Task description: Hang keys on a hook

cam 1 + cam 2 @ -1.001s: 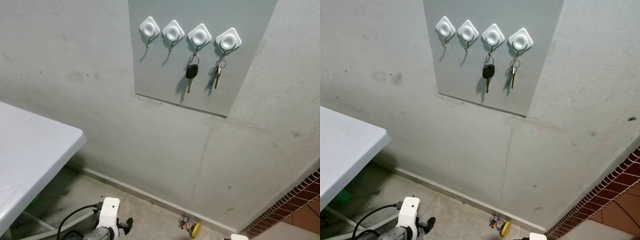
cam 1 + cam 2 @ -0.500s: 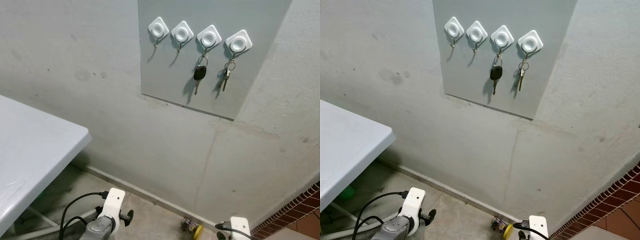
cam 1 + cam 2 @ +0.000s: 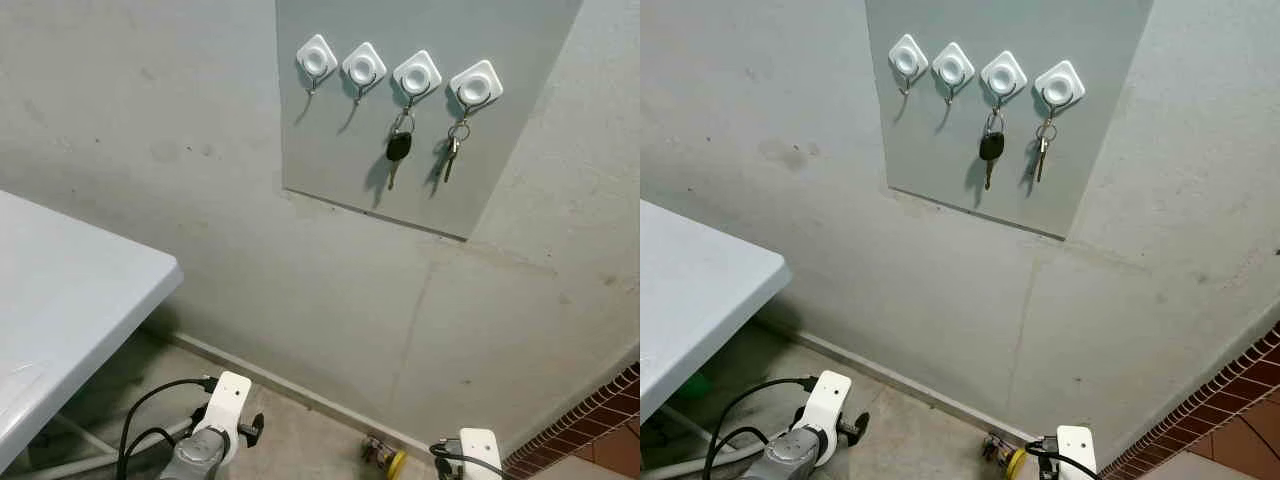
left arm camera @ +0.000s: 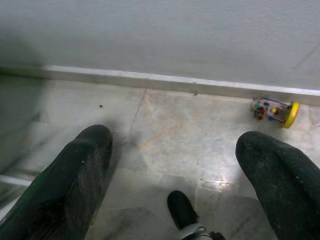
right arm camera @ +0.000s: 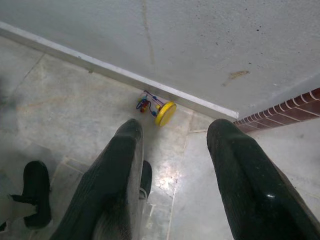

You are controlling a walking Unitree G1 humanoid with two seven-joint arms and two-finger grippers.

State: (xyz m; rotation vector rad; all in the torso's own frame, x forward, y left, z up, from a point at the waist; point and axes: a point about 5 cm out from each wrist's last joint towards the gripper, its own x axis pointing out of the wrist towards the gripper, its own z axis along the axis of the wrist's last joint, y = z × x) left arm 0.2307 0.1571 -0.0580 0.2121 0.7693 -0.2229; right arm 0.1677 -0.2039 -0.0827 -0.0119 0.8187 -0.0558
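Two sets of keys (image 3: 398, 146) already hang on the right hooks (image 3: 416, 76). Light, jangly metal, we judge: best pinched at the ring. Our left gripper (image 4: 175, 165) and right gripper (image 5: 175, 165) hang low, fingers wide, empty.

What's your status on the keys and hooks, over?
Left gripper and right gripper low over floor, jaws open, empty. Black-headed key and silver keys hang on two right white hooks; two left white hooks free. Nothing blocking the panel.
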